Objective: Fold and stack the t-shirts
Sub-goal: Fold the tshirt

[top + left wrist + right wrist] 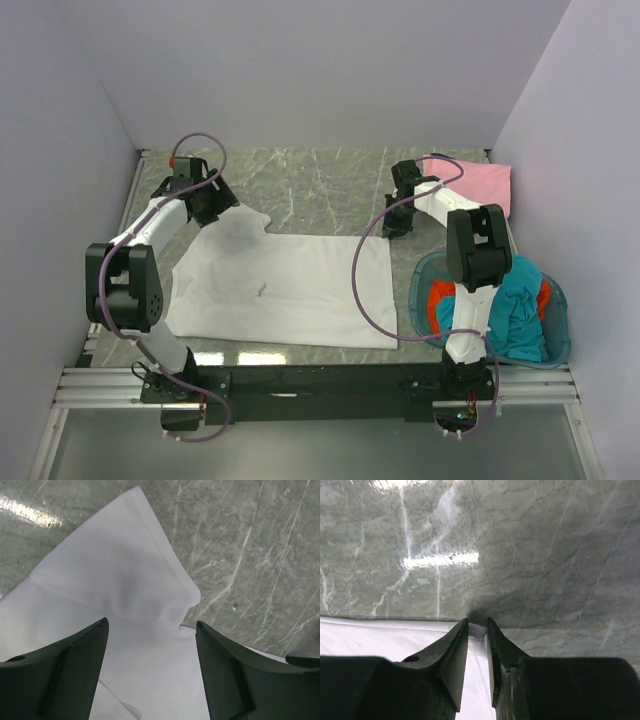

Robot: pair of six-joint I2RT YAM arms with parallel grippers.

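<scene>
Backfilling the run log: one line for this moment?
white t-shirt: spread flat | left hand: open over sleeve | right hand: pinching far-right corner

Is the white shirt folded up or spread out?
Spread out: the white t-shirt lies flat on the table, one sleeve sticking out.

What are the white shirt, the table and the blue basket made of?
The white shirt is soft matte cloth, probably a cotton knit: it lies limp, with small wrinkles and stitched hems. The table looks like polished grey stone with pale veins, since light glares off it, though it could be a printed laminate. The basket is likely see-through blue plastic, as the colours inside seem to show through its wall.
</scene>
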